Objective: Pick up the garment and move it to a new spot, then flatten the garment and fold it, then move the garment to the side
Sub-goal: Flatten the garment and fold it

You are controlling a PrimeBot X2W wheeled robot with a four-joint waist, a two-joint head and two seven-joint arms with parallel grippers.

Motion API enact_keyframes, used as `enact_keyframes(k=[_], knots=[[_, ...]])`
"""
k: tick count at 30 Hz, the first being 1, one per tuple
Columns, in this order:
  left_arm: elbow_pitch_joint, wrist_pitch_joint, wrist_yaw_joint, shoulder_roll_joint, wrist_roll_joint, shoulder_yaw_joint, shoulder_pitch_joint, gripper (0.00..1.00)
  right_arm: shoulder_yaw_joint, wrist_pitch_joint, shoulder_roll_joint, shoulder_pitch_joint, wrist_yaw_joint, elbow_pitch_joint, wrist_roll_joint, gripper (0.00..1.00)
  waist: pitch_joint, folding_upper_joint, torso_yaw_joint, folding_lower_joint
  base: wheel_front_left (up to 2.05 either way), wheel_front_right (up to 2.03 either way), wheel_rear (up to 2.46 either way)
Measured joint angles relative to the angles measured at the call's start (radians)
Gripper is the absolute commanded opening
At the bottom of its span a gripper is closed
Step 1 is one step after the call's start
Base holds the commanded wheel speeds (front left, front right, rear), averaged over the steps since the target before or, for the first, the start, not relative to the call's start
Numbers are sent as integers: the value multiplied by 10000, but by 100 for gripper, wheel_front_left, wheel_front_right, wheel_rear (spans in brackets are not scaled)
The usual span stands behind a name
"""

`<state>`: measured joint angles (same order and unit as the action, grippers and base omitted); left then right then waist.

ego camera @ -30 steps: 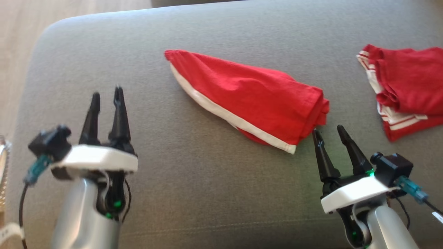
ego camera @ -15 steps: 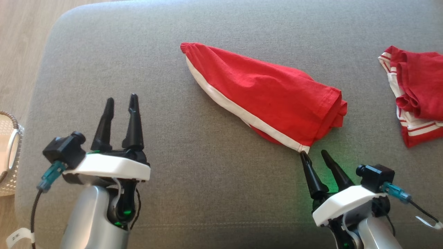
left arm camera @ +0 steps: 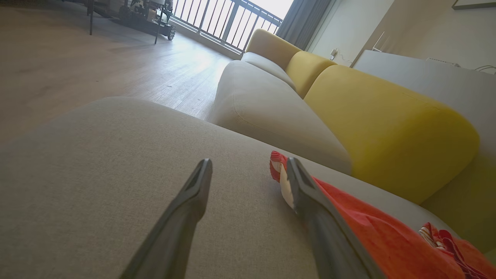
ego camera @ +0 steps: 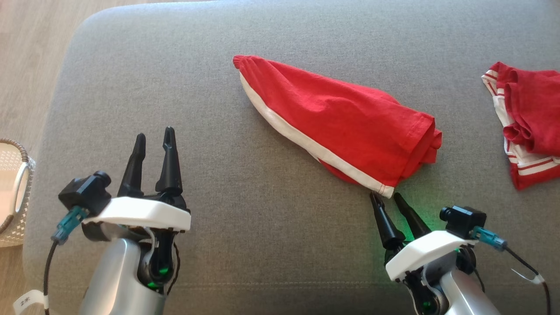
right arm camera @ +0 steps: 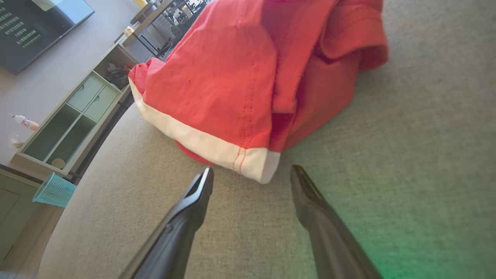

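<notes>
The garment (ego camera: 341, 118) is red with a white side band and lies folded in a long wedge across the middle of the grey cushion (ego camera: 245, 227). My right gripper (ego camera: 385, 195) is open, its tips just short of the garment's near white-hemmed corner and not touching it. In the right wrist view that corner of the garment (right arm camera: 217, 77) lies just ahead of the open right gripper (right arm camera: 252, 169). My left gripper (ego camera: 154, 134) is open and empty over bare cushion, well left of the cloth. In the left wrist view the garment (left arm camera: 368, 228) runs past the open left gripper (left arm camera: 248, 162) on the right.
A second red garment with white stripes (ego camera: 529, 118) lies bunched at the cushion's right edge. A white woven basket (ego camera: 13, 197) stands on the wooden floor beyond the cushion's left edge. A yellow sofa back (left arm camera: 387, 128) rises behind the cushion.
The camera has shifted. Against the garment, my right gripper has drawn back from beside its right end to just short of its near white corner. Both grippers remain open.
</notes>
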<state>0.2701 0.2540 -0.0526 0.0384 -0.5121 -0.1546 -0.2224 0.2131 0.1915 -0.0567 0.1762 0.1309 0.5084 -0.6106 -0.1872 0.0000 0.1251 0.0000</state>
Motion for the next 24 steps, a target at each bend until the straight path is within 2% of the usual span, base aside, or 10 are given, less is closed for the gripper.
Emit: enact_keyframes(k=[20,21,22,23,24], knots=[[113,0,13,0,2,-278,104,100,441,291,-56,649,0,345,-418,100,-231,0,-79,0,0,0,0],[115,0,13,0,2,-278,102,100,474,290,-63,704,0,364,-418,78,-240,0,-73,0,0,0,0],[123,0,13,0,2,-276,98,100,510,286,-67,761,0,403,-420,36,-245,0,-66,0,0,0,0],[123,0,13,0,2,-276,98,100,510,286,-67,761,0,403,-420,0,-245,0,-66,0,0,0,0],[140,0,12,0,2,-274,87,100,552,284,-67,815,0,441,-443,0,-246,0,-61,0,0,0,0]])
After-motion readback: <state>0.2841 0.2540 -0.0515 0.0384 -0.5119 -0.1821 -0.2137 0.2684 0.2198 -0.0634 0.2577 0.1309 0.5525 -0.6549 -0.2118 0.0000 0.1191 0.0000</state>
